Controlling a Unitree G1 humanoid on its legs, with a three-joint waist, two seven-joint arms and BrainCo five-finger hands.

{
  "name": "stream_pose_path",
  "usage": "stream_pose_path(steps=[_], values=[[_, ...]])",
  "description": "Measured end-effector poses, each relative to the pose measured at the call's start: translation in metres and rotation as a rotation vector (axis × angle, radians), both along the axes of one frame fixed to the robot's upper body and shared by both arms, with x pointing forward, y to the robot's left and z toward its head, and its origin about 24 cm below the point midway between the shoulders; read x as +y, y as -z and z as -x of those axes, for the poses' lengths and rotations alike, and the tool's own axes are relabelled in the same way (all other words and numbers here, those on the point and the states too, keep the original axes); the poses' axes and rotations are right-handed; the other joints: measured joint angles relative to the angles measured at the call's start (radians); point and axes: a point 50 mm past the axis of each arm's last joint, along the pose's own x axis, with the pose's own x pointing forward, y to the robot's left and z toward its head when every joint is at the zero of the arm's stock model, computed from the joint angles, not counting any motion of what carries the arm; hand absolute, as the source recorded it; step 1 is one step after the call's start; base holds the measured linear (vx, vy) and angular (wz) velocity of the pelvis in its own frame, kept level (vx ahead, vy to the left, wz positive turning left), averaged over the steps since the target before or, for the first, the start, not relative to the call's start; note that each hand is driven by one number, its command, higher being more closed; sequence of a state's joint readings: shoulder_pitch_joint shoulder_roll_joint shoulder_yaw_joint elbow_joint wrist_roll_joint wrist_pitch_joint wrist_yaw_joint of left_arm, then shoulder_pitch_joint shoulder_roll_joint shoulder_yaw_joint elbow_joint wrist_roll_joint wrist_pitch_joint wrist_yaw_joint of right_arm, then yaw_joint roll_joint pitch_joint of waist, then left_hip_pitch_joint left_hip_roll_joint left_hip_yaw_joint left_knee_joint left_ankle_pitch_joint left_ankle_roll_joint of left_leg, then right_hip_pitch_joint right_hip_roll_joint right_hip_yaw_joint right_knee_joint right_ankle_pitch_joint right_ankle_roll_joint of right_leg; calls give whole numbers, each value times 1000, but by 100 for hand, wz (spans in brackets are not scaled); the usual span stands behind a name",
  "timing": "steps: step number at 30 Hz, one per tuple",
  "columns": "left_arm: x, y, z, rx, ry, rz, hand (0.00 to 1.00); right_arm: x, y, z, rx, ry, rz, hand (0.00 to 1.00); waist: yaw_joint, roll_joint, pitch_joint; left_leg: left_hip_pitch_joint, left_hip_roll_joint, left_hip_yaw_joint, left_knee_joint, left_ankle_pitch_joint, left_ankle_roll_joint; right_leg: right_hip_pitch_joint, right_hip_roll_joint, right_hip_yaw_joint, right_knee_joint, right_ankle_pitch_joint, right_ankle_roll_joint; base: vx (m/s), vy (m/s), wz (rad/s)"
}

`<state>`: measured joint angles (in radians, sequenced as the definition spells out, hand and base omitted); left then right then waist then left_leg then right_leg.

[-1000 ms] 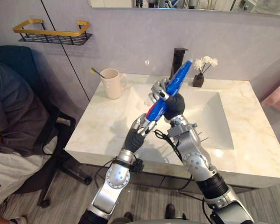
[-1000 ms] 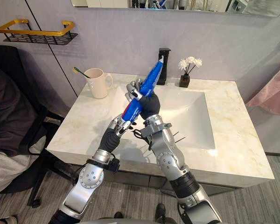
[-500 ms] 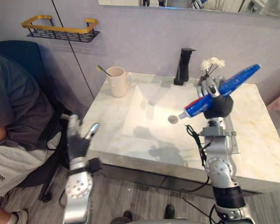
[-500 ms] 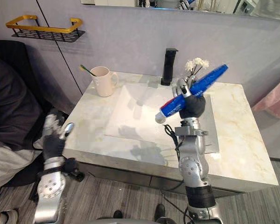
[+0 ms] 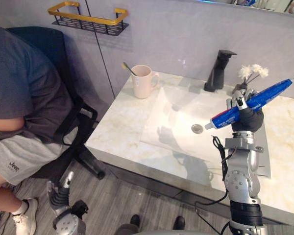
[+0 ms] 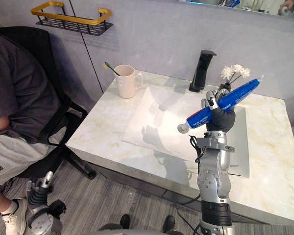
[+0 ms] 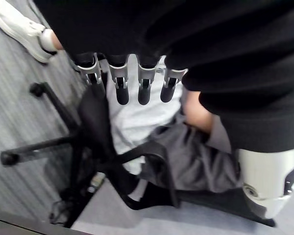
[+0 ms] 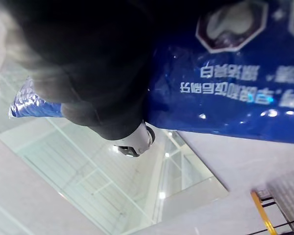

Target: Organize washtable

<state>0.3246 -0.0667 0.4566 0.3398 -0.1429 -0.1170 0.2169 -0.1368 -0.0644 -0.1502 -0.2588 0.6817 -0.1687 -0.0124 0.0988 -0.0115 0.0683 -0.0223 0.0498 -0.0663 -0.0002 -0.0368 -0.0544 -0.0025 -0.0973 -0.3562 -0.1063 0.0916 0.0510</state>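
Observation:
My right hand [image 5: 247, 120] is raised over the right side of the sink basin [image 5: 172, 128], shut on a blue toothpaste tube [image 5: 251, 103]. The tube lies slanted, white cap [image 6: 183, 128] down toward the basin and its flat end up by the white flowers [image 6: 234, 71]. The right wrist view has the blue tube [image 8: 230, 73] pressed across the hand's dark cover. My left hand [image 5: 60, 192] hangs low beside the floor, off the front left corner of the marble washtable [image 5: 116, 123]. Its fingers [image 7: 130, 83] are straight and hold nothing.
A cream mug [image 5: 143, 82] with a toothbrush stands at the back left of the counter. A black tap [image 5: 219, 63] rises behind the basin. A gold-rimmed wall shelf [image 5: 88, 17] hangs upper left. A person on a dark office chair [image 5: 63, 127] sits close at the left.
The left hand let go of the tube and dropped from the counter down toward the floor. The right hand carried the tube to the right. The camera has shifted too.

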Motion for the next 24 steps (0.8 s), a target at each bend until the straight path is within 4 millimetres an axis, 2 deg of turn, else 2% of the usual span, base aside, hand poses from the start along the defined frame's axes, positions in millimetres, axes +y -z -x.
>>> stream_pose_path(steps=[5,8,11,14,16,17,19,24], values=[[-15,31,21,191,71,66,0,3,0,-1,13,28,49,100,3,-25,1,-2,-2,-6,0,0,0,1,-3,-7,0,-3,4,-7,10,4],[-21,38,22,235,118,85,0,4,-3,-4,14,49,78,100,3,-30,0,-8,-2,-14,0,1,-1,1,-3,-19,0,-3,4,-11,0,9],[-26,41,19,258,174,85,0,7,-13,-19,6,61,122,100,8,-32,1,-11,-2,-16,1,2,-3,-1,-3,-21,0,-3,4,-4,1,1],[-29,45,13,294,276,62,0,12,-38,-38,-37,78,223,100,27,-38,5,-19,0,-26,2,5,-7,-4,0,-28,0,-3,4,-9,-9,7],[-29,45,12,308,313,43,0,20,-68,-50,-120,75,301,100,42,-51,15,-26,4,-31,5,6,-9,-9,4,-29,0,-2,3,19,-15,5],[-29,44,11,310,322,38,0,22,-74,-52,-137,82,317,100,49,-55,17,-31,4,-33,6,6,-9,-12,5,-29,0,-2,3,10,-13,4],[-29,44,11,313,332,33,0,28,-100,-59,-206,95,366,100,60,-69,29,-46,4,-44,8,15,-9,-22,5,-36,0,-2,3,17,-7,13],[-25,47,15,348,361,23,0,34,-136,-71,-264,168,481,100,93,-87,53,-66,1,-72,8,21,-10,-27,4,-58,0,-2,3,20,1,17]])
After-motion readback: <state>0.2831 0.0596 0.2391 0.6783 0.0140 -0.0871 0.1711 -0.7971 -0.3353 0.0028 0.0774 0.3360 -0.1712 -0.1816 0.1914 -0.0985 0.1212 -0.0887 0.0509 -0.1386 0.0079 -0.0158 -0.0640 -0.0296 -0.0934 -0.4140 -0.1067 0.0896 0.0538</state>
